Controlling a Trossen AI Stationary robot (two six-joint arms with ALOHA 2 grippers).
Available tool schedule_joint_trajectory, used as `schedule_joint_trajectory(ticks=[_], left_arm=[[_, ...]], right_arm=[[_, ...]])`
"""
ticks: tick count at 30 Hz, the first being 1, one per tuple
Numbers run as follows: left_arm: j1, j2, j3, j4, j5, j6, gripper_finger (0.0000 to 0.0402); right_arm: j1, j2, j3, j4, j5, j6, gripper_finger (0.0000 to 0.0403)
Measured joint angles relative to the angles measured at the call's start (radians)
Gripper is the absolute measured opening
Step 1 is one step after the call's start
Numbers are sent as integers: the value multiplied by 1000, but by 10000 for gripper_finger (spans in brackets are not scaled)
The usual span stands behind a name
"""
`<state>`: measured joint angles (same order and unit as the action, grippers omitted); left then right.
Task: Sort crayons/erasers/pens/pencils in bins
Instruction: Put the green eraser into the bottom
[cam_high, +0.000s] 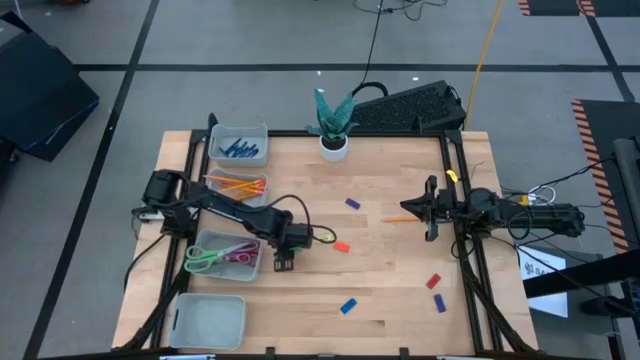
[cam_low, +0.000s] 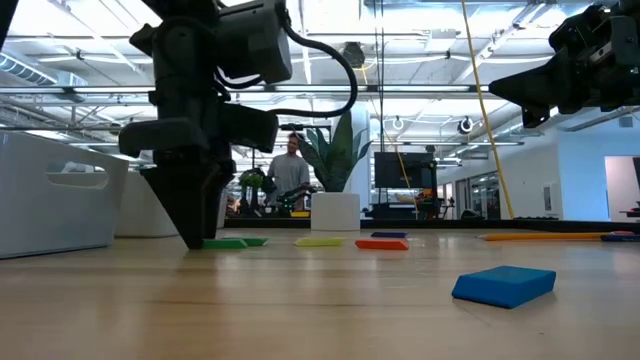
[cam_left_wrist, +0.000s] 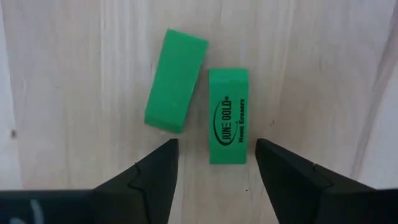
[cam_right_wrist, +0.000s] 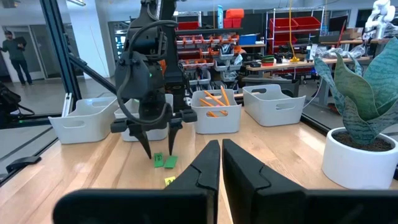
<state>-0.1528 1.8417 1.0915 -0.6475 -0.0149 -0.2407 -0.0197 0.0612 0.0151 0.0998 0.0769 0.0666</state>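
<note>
My left claw (cam_left_wrist: 214, 163) hangs low over the worktop (cam_high: 400, 290), fingers apart, nothing between them. Two green erasers lie flat beneath it, just beside the scissors bin (cam_high: 228, 254). The printed eraser (cam_left_wrist: 227, 116) sits between my fingertips, its long axis running straight away from the claw. The plain eraser (cam_left_wrist: 176, 80) lies just beside it, tilted, one corner near touching.

Handling judgement: each block is light, slightly yielding and grippy, not fragile. Take hold across the two long sides at mid-length; the fingers are already aligned for this. Risk: the nearer finger may nudge the plain eraser during closing.

My right claw (cam_right_wrist: 221, 154) waits at the worktop's right side, fingers together, empty.
</note>
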Motion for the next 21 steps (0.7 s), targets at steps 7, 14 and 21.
schedule_joint_trajectory(ticks=[7, 14, 21], left_arm=[[-1, -1, -8, 29, 11, -5, 179], [-1, 2, -9, 56, -17, -81, 106], [-2, 2, -8, 57, -28, -80, 59]], right_arm=[[0, 0, 0, 0, 0, 0, 13], [0, 0, 0, 0, 0, 0, 13], [0, 0, 0, 0, 0, 0, 13]])
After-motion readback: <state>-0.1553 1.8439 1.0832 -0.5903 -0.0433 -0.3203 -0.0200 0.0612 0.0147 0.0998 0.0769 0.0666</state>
